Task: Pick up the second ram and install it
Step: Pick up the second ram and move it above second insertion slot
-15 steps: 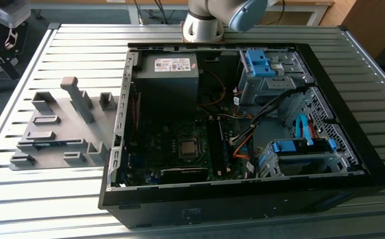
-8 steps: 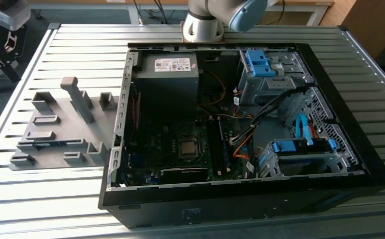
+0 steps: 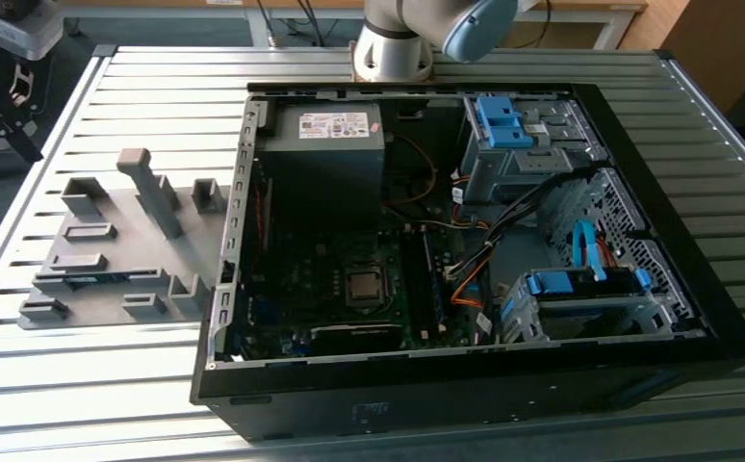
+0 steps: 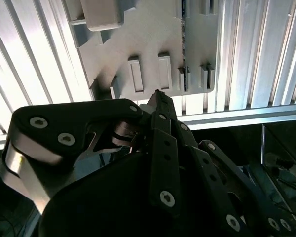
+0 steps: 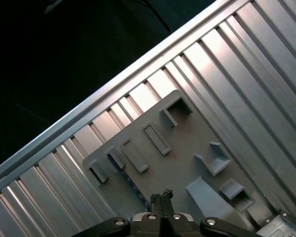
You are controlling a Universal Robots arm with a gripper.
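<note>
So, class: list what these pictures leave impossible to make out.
Exterior view: the arm is cut off by the top edge.
Exterior view: the second ram is too small to show its label.
Exterior view: shadow hides whether the motherboard slots are filled.
Second wrist view: the case is out of frame.

The arm (image 3: 392, 43) is cut off in the exterior view, the pincer (image 5: 161, 196) in the first wrist view.
</note>
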